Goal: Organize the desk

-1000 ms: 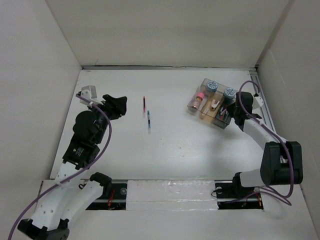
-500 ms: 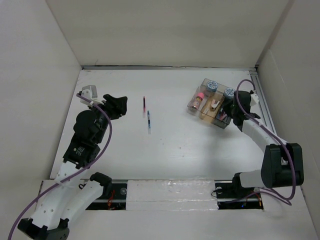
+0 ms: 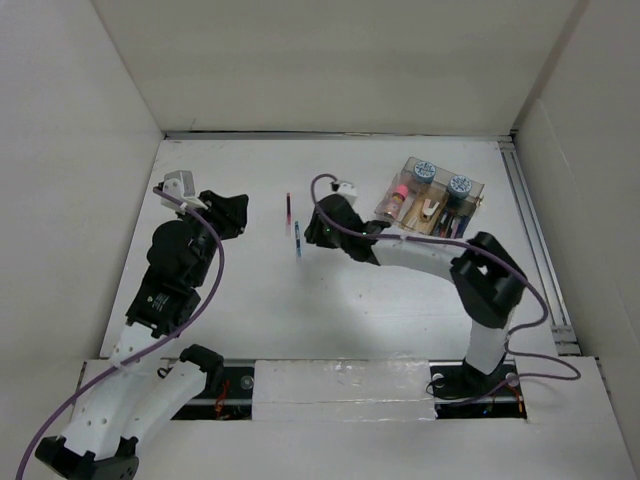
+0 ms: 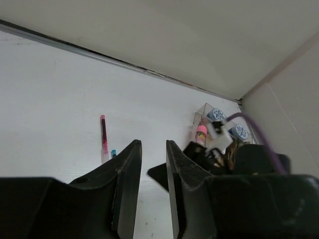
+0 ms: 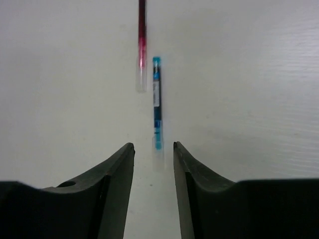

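On the white desk (image 3: 360, 300) a red pen (image 3: 289, 209) and a blue pen (image 3: 297, 240) lie almost end to end, left of centre. My right gripper (image 3: 312, 234) reaches across from the right and hovers open just short of the blue pen (image 5: 156, 102), whose near clear tip points into the gap between the fingertips (image 5: 153, 145). The red pen (image 5: 142, 40) lies farther out. My left gripper (image 3: 238, 212) hangs left of the pens. Its jaws (image 4: 153, 142) are drawn close together with nothing between them.
A clear compartment box (image 3: 430, 205) stands at the back right, holding a pink-capped bottle (image 3: 400, 194), two blue-lidded jars and small items. A metal rail (image 3: 535, 240) runs along the right edge. White walls close in the sides.
My right arm has swung from the box leftward across the desk to the pens, and its jaws have widened. The left gripper's jaws have narrowed; that arm has barely moved.
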